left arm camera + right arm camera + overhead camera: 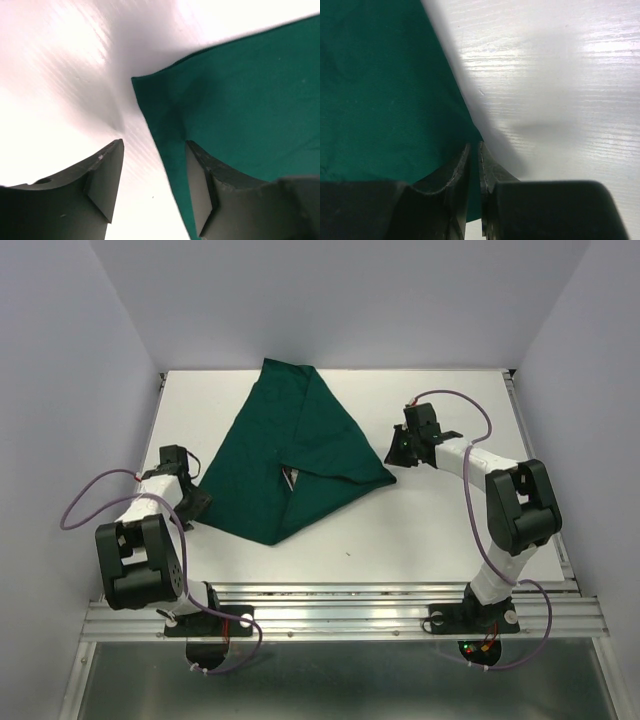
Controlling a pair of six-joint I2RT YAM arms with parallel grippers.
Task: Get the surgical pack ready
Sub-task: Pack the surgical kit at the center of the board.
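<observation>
Surgical pack during wrapping, read from the arm bases outward. Near left: the left gripper (154,146) stands low over the white table (450,540) with its fingers wide apart, one over plain surface and the other over the near-left corner of the dark green drape (300,440); this stance suits slipping a finger under the hem so the corner can be lifted; no cloth is held. Near right: the right gripper (474,155) meets the drape's right corner with its fingers drawn almost together, a thin strip of green showing between them; it appears to pinch the hem, though the wrist view is too close to be certain; such a hold would pull the folded flap taut and stop the cloth creeping while the other corner is taken. Centre: the drape lies folded into a rough triangle, its flaps crossing over the middle; a small gap where they meet exposes a pale patch; no tray, instruments or gauze show elsewhere. Far: the drape's apex reaches the back edge of the table; by judgement the wrap is partly done, with the left corner the next flap to fold in.
</observation>
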